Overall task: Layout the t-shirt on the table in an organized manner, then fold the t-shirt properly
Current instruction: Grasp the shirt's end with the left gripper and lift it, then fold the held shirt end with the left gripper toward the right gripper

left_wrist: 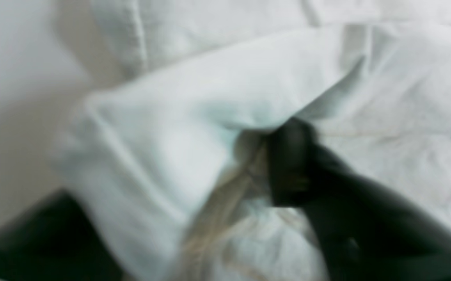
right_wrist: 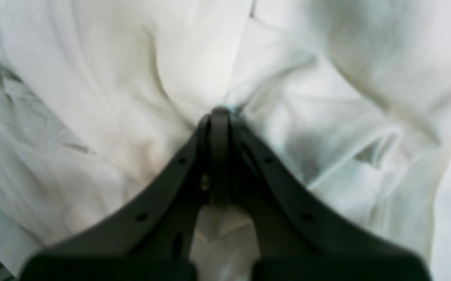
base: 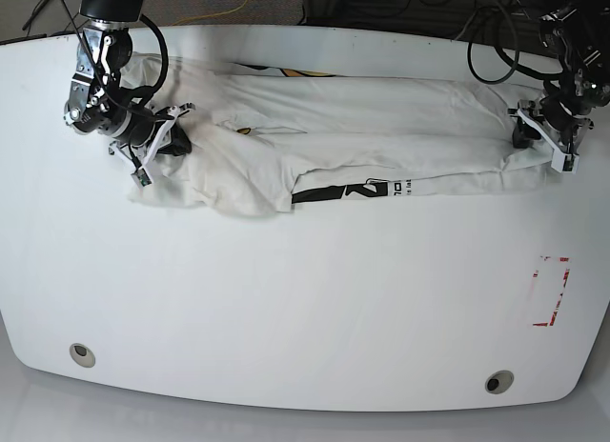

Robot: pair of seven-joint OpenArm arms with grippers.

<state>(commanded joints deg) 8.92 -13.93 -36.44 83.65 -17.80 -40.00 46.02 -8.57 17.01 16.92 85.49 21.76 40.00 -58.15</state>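
Nearest the base camera, bare table fills the lower frame; the t-shirt lies along the upper edge, stretched but creased and partly doubled over. At upper left the right gripper is pinched closed on cloth. At upper right the left gripper appears partly open around a fold, so I judge layout unfinished, folding not begun.

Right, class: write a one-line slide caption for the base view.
Two grippers, left and right, sit at opposite ends of a rumpled off-white cotton t-shirt stretched across the glossy white table.
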